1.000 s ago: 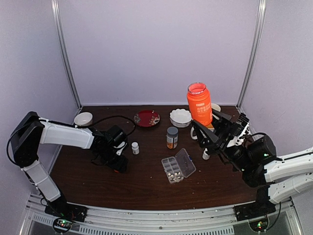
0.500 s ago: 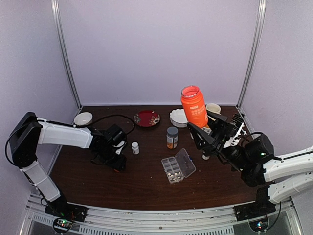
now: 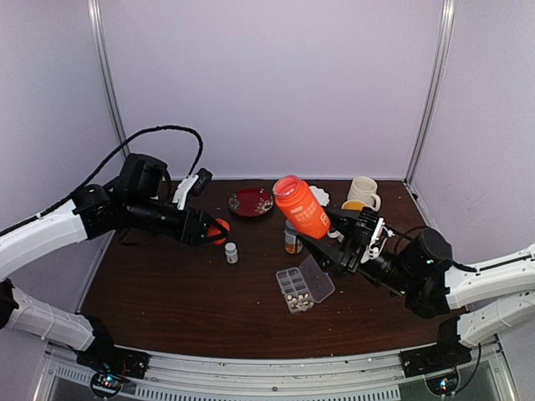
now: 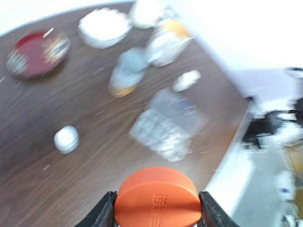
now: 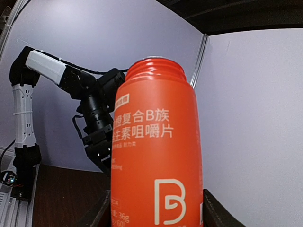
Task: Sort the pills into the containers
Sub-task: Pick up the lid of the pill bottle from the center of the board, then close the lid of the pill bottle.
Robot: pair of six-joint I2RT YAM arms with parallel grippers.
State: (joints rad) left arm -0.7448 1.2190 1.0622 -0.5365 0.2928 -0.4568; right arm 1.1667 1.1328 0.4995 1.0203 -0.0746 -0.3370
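The right end effector (image 5: 154, 210), jaws part open, grips the uncapped orange plastic pill bottle (image 3: 302, 209). Within the last second it has carried the bottle from the counter's back right toward the centre and tilted the mouth leftward. The bottle now hangs above the clear rectangular plastic organizer box (image 3: 317, 277). The left end effector (image 4: 157, 210) has closed on the round orange cap (image 4: 157, 195) and raised it. Some tiny whitish pills (image 3: 293, 293) already lie in the box compartments. Recapping appears imminent and calls for bringing the cap to the mouth.

left gripper (image 4: 158, 213) clamps orange cap (image 4: 158, 195) | organizer box (image 4: 166, 126) beyond, blurred, seemingly open
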